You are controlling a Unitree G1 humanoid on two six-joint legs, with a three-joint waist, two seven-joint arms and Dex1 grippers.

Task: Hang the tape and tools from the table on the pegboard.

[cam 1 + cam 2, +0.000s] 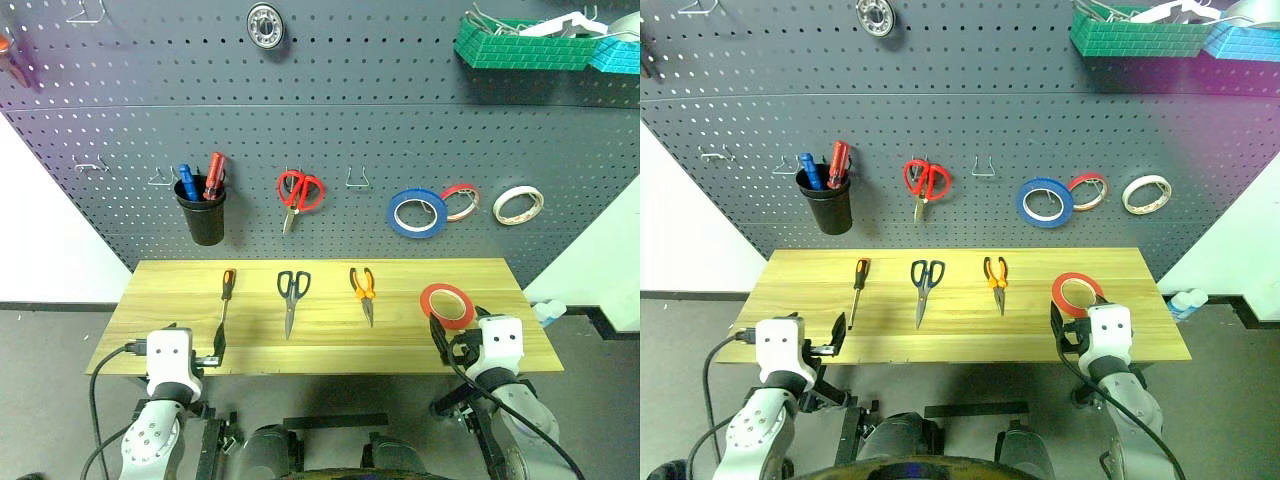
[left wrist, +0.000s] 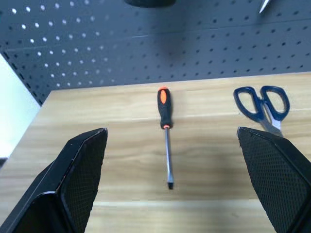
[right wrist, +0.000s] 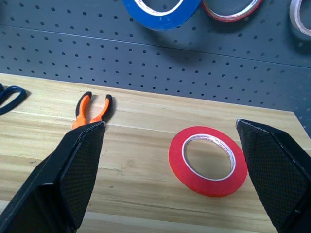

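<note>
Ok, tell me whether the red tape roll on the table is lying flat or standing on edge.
Lying flat. The red tape roll rests on its side on the table, its hole facing up.

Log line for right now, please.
left hand: open, empty | right hand: open, empty | screwdriver, scissors, pliers, red tape: on table, none hung

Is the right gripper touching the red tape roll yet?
Apart. The red tape roll lies on the table, well below both open fingers of the right gripper.
</note>
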